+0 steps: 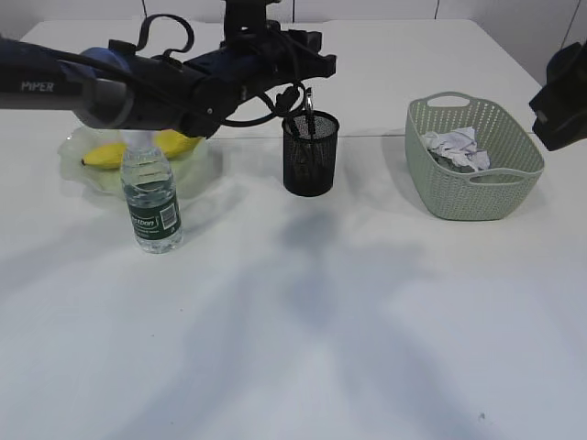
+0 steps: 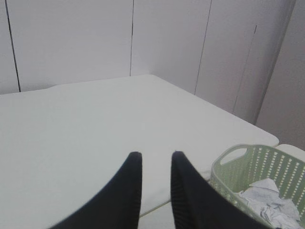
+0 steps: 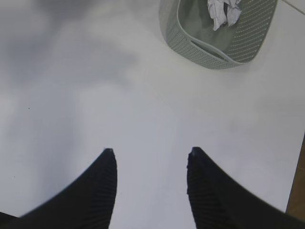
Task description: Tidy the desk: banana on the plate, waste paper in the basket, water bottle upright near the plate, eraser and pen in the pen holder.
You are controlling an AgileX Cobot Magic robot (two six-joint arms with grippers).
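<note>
The banana [image 1: 110, 154] lies on the pale green plate [image 1: 73, 170] at the far left. In front of the plate the water bottle [image 1: 151, 203] stands upright. A pen [image 1: 309, 103] sticks up out of the black mesh pen holder [image 1: 310, 158]. The eraser is not visible. Crumpled waste paper [image 1: 459, 147] lies in the green basket [image 1: 472, 183]. My left gripper [image 1: 316, 57] hovers just above the pen holder; in its wrist view the left gripper [image 2: 156, 153] is open by a narrow gap and empty. My right gripper [image 3: 151, 150] is open over bare desk.
The right arm's body [image 1: 561, 96] hangs at the right edge above the basket. The basket [image 2: 228, 167] with paper [image 2: 269, 202] shows in the left wrist view, and the basket [image 3: 190, 43] also tops the right wrist view. The desk's far edge [image 2: 257, 131] meets a wall.
</note>
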